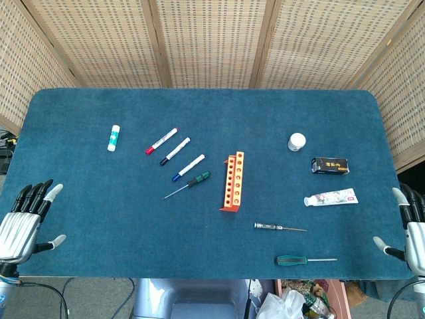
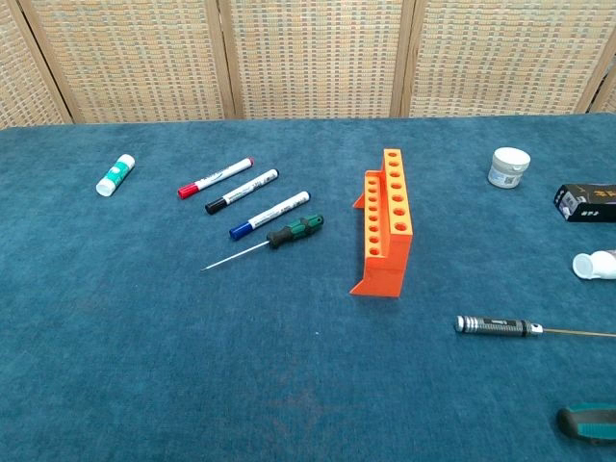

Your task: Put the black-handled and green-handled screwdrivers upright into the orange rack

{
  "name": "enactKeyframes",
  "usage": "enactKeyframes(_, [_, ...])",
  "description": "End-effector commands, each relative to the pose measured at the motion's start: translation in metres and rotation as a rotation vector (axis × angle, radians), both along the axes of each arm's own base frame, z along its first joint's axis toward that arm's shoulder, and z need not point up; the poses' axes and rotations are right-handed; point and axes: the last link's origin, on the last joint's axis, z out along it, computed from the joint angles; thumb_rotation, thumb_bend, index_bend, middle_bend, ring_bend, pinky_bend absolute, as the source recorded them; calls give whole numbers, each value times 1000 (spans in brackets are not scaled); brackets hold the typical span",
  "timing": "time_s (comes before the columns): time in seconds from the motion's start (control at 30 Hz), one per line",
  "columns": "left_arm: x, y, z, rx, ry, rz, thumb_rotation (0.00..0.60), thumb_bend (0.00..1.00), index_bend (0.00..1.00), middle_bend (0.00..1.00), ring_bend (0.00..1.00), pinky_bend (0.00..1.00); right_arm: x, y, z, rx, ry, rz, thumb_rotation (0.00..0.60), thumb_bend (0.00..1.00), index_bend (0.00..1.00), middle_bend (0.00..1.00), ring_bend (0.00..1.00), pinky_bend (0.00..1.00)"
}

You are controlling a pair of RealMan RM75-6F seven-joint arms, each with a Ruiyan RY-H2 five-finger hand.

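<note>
**Both hands idle, screwdrivers flat on table, rack empty**

Nearest edge first: left hand (image 1: 23, 216) sits at the near-left corner of the blue table (image 1: 86, 113), fingers spread, holding nothing. Right hand (image 1: 412, 226) is at the near-right corner, partly cut off by the frame, fingers apart, nothing in it.

Left to right on the table:
- glue stick (image 1: 114, 137) far left, alone
- red marker (image 1: 161, 140), black marker (image 1: 174, 151), blue marker (image 1: 188, 167), roughly parallel in a diagonal row
- green-and-black-handled screwdriver (image 1: 188, 185) lying flat just beside the blue marker, tip pointing near-left
- orange rack (image 1: 232, 181) mid-table, standing, holes up, none filled
- black-handled screwdriver (image 1: 279, 227) lying flat near-right of the rack, tip pointing right
- green-handled screwdriver (image 1: 305, 260) lying flat close to the near edge, tip pointing right
- white jar (image 1: 297, 141), black box (image 1: 330, 165), white tube (image 1: 331, 198) on the right side, well apart from the rack
</note>
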Motion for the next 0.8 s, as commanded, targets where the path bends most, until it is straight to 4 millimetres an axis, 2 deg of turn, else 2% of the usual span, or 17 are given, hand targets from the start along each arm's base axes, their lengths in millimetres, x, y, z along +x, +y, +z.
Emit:
enactKeyframes(0.03, [0, -1, 1, 4, -4, 0, 600, 0, 0, 0, 0, 0, 0, 0, -1, 3, 1, 1, 600, 19, 1, 0, 0, 0])
enactKeyframes(0.2, [0, -1, -1, -4, -1, -2, 600, 0, 0, 0, 0, 0, 1, -1, -8, 37, -15, 7, 600, 20, 55, 0, 0, 0])
enactKeyframes(0.3, [0, -1, -2, -9, -3, 1, 600, 0, 0, 0, 0, 0, 5, -2, -20, 106, -61, 24, 600, 25, 105, 0, 0, 0])
enactKeyframes(0.37, [0, 1, -1, -2, 2, 1, 600, 0, 0, 0, 0, 0, 7, -7, -34, 172, -94, 43, 600, 36, 169, 0, 0, 0])
enactKeyframes(0.5, [0, 2, -4, -12, 9, 8, 600, 0, 0, 0, 0, 0, 15, -27, -65, 271, -163, 99, 600, 127, 360, 0, 0, 0])
enactKeyframes(0.67, [0, 4, -7, -25, 18, 18, 600, 0, 0, 0, 0, 0, 29, -52, -108, 381, -249, 127, 600, 202, 397, 0, 0, 0])
enactKeyframes(0.8, [-1, 6, -7, -22, 19, 26, 600, 0, 0, 0, 0, 0, 43, -71, -135, 442, -244, 127, 600, 249, 415, 0, 0, 0])
